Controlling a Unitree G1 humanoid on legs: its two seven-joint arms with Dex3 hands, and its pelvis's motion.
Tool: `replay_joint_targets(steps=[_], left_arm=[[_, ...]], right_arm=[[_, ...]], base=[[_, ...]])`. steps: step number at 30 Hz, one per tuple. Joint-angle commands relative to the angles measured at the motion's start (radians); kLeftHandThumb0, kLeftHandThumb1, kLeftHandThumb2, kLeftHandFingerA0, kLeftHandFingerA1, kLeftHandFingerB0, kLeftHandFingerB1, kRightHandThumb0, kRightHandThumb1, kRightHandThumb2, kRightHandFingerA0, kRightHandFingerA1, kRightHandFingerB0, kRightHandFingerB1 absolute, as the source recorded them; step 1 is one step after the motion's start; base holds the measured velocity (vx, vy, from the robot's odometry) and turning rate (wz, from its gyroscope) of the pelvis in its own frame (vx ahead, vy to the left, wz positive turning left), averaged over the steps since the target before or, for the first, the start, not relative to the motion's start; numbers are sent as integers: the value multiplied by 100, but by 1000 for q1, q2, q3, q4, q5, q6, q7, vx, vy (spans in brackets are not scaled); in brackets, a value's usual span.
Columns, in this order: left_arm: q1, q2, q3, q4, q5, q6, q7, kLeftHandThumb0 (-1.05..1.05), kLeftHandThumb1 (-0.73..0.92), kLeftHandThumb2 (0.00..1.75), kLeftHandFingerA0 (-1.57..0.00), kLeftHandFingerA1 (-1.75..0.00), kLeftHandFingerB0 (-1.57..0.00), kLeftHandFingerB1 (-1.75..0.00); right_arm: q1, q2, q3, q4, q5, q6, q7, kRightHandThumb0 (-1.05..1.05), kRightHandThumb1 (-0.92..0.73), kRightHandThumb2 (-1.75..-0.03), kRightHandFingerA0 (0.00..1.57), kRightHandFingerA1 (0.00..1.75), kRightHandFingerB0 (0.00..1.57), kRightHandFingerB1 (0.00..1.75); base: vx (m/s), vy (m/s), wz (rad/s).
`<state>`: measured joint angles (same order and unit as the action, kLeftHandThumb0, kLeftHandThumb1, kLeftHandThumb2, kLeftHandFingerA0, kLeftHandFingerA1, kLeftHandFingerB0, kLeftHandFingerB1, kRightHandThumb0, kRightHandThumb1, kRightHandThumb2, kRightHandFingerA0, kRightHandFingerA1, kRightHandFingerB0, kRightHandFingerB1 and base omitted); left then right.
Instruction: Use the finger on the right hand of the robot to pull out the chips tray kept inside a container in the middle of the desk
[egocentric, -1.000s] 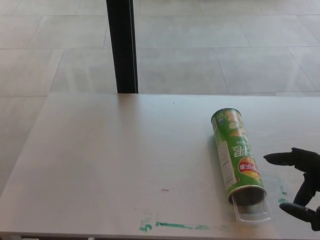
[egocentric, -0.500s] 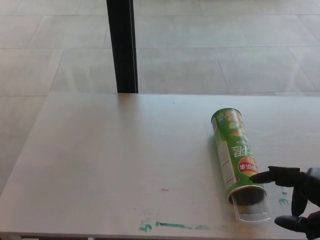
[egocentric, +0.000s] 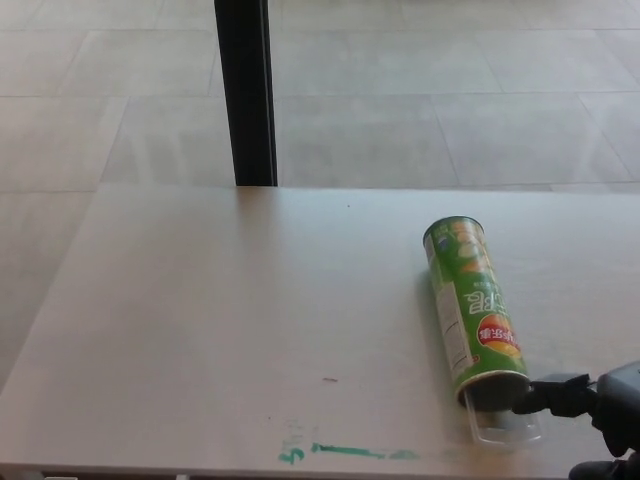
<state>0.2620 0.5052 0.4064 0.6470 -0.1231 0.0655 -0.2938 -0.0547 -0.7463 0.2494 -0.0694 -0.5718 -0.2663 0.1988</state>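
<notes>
Pale floor tiles and a dark upright post (egocentric: 246, 92) lie beyond the light grey surface (egocentric: 220, 320), which carries green marker smears (egocentric: 340, 452) near its front edge. On it a green chips container (egocentric: 471, 310) lies on its side, probably so that its open mouth faces the robot and can be reached along the surface. A clear tray (egocentric: 503, 420) sticks partly out of that mouth, its lip near the front edge.

From the bottom right corner comes the right hand (egocentric: 590, 410), holding nothing, with one finger (egocentric: 548, 394) stretched out toward the container. The fingertip sits at the rim of the container's mouth, just over the exposed tray; whether it touches the plastic cannot be told. So the tray lies directly ahead of the finger and slightly below it, with the container running up and away from the hand. The extended finger looks set to hook the tray's lip and drag it out. No left hand shows.
</notes>
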Motion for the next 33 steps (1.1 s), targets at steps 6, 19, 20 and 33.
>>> replay_joint_targets(steps=[6, 19, 20, 33], left_arm=[[-7, 25, -3, 8, -2, -10, -9, -25, 65, 64, -60, -74, -53, -62], [-6, 20, -12, 2, -2, 5, -2, -25, 65, 63, -61, -74, -51, -61], [-6, 20, -13, 2, 0, -1, -2, -25, 64, 63, -62, -76, -51, -61], [-2, 34, -4, -3, -3, -7, -5, -27, 63, 65, -60, -75, -52, -62]], right_arm=[[-58, 50, 78, 114, -151, -15, -51, -44, -64, -59, 79, 134, 40, 37], [-68, 100, 123, 180, -228, 69, -43, -46, -58, -61, 84, 141, 40, 42], [-60, 93, 118, 169, -224, 68, -35, -44, -60, -61, 82, 140, 40, 41], [85, 9, 28, -11, -132, 66, 65, -44, -64, -59, 80, 134, 40, 38]], base=[[0, 0, 0], [0, 0, 0], [0, 0, 0], [0, 0, 0]])
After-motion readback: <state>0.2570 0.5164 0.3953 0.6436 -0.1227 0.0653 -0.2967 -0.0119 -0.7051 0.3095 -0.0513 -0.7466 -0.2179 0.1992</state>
